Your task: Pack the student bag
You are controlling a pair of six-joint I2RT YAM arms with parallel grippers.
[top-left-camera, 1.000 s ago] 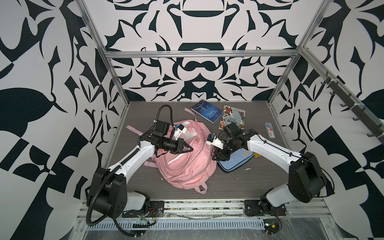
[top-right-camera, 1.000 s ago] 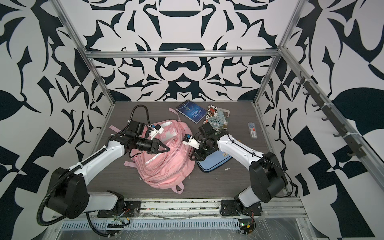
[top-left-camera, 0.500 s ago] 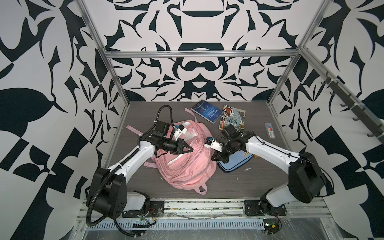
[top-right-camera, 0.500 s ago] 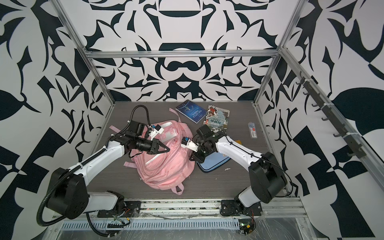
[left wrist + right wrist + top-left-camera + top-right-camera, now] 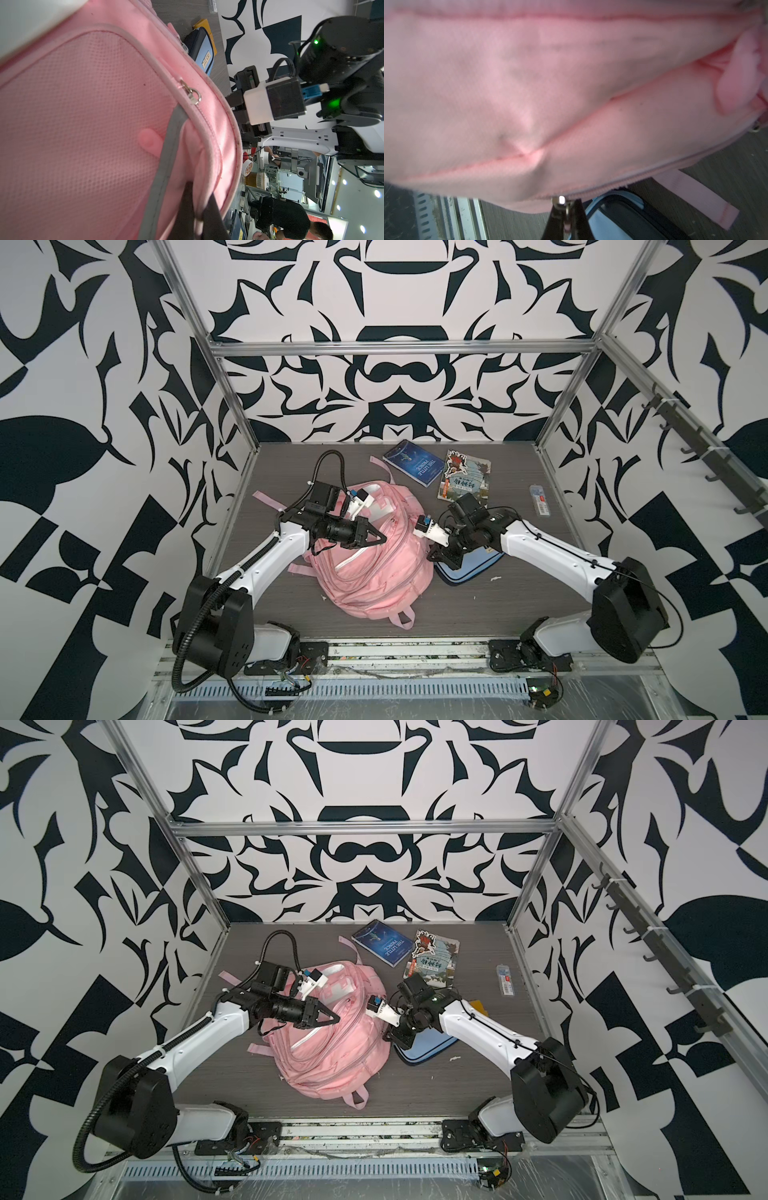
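- Two robot arms reach over the bench (image 5: 498, 614), one from each side.
- The student bag (image 5: 374, 572) is big and pink. It lies in the middle of the bench, a little nearer the left edge, with its straps spread out around it.
- The left gripper (image 5: 380, 537) is over the top of the bag. In the left wrist view its jaws are squeezed together on a fold of the pink cloth, next to a grey strip.
- The right gripper (image 5: 432, 558) is low down at the right side of the bag. Its jaws are pinched tight on a small metal zip pull (image 5: 568, 217).
- A light-blue pencil case (image 5: 469, 570) lies just beside the bag on the right, under the right gripper.
- A dark blue book (image 5: 413, 466) and a picture book (image 5: 465, 481) lie side by side near the back edge.
- A small flat box (image 5: 539, 499) lies alone near the right edge.
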